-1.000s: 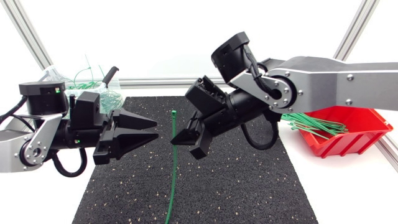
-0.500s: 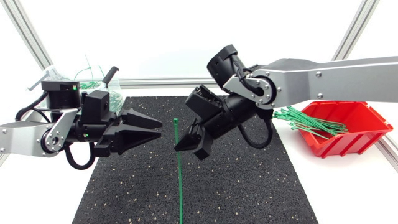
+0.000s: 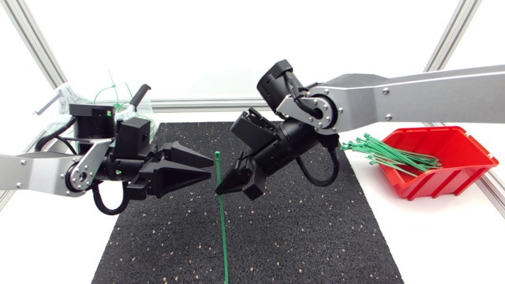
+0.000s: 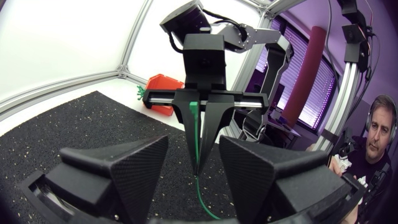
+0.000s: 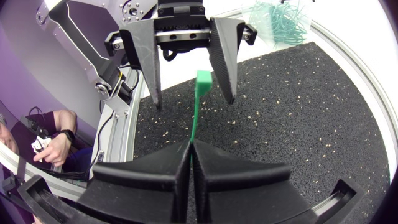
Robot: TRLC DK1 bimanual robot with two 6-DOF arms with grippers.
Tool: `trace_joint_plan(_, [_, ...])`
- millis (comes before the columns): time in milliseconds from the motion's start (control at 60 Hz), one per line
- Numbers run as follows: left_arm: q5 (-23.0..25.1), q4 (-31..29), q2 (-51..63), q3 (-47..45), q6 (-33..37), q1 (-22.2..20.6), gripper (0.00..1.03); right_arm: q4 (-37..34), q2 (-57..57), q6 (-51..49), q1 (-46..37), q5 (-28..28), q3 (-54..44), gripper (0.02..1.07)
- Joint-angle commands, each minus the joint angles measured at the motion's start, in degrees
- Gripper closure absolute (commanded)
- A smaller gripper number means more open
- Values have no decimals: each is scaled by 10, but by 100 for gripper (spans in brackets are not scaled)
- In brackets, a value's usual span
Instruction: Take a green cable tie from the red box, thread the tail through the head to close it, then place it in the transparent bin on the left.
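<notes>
A green cable tie (image 3: 222, 221) stands nearly upright over the black mat, its square head (image 3: 218, 155) on top and its tail hanging down. My right gripper (image 3: 220, 189) is shut on the strap a little below the head, as the right wrist view also shows (image 5: 191, 147). My left gripper (image 3: 212, 167) faces it, open, with its fingertips right at the tie's head. In the right wrist view the head (image 5: 203, 81) sits between the left gripper's (image 5: 194, 102) spread fingers, touching neither. In the left wrist view the tie (image 4: 196, 140) stands ahead of my left gripper (image 4: 193, 171).
The red box (image 3: 461, 170) with several green ties (image 3: 390, 155) sits at the right edge of the mat (image 3: 316, 237). The transparent bin (image 3: 75, 99), holding green ties, stands at the back left behind my left arm.
My left arm has come in from the left, bringing its open fingers up to the tie's head. The right arm has shifted slightly left with the tie.
</notes>
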Motion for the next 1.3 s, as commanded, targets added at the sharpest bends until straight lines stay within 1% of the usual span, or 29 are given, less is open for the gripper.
trace_joint_plan(0, [12,10,11,17,-3,-7,45,-9,16,-12,1,-10,17,101])
trace_joint_plan(317, [22,11,11,15,-8,-11,46,-10,29,-11,5,-19,23,101])
trace_joint_plan(400, [32,12,14,16,-8,-12,57,-9,30,-10,7,-19,23,101])
trace_joint_plan(450, [32,13,16,18,-8,-14,61,-9,30,-9,7,-19,23,101])
trace_joint_plan(867, [32,19,34,29,-8,-12,61,-10,34,-8,10,-24,24,101])
trace_joint_plan(950, [32,19,34,29,-8,-12,70,-9,35,-9,10,-24,24,101])
trace_joint_plan(1283, [32,19,35,30,-9,-12,70,-8,39,-9,11,-24,25,101])
